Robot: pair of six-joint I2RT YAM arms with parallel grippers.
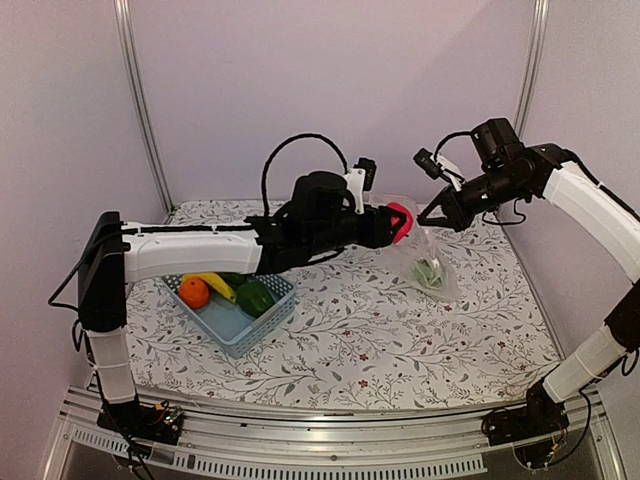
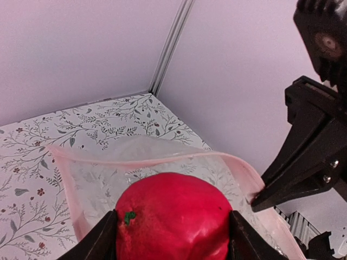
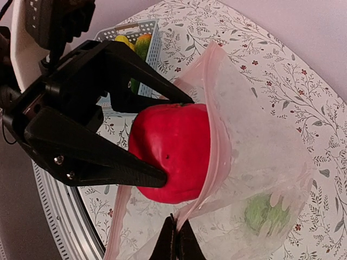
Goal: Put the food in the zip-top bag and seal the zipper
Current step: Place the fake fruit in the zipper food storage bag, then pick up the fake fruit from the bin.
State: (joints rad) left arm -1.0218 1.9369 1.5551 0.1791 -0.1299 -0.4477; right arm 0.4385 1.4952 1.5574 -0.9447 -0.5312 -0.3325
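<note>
Ball [image 3: 172, 154] in left tool [image 3: 174, 138], at bag [image 3: 265, 157] mouth

Zip-top bag [image 1: 428, 262] mouth hangs open, but red ball [image 3: 173, 157] plugs most of it w/ L gripper [image 3: 174, 138] fingers [image 3: 108, 157] either side, so no way thru there. R gripper [image 3: 174, 238] pinches the zipper [image 2: 162, 158] just beside the ball, that edge blocked too. Green piece [image 3: 265, 214] lies low in bag, room above it (seen thru plastic only). Basket [image 1: 245, 335] takes near-left table [image 1: 400, 340], L arm [image 1: 190, 250] spans over it. Front-centre and near-right cloth open. Back wall [image 1: 330, 80] near behind bag.
</note>
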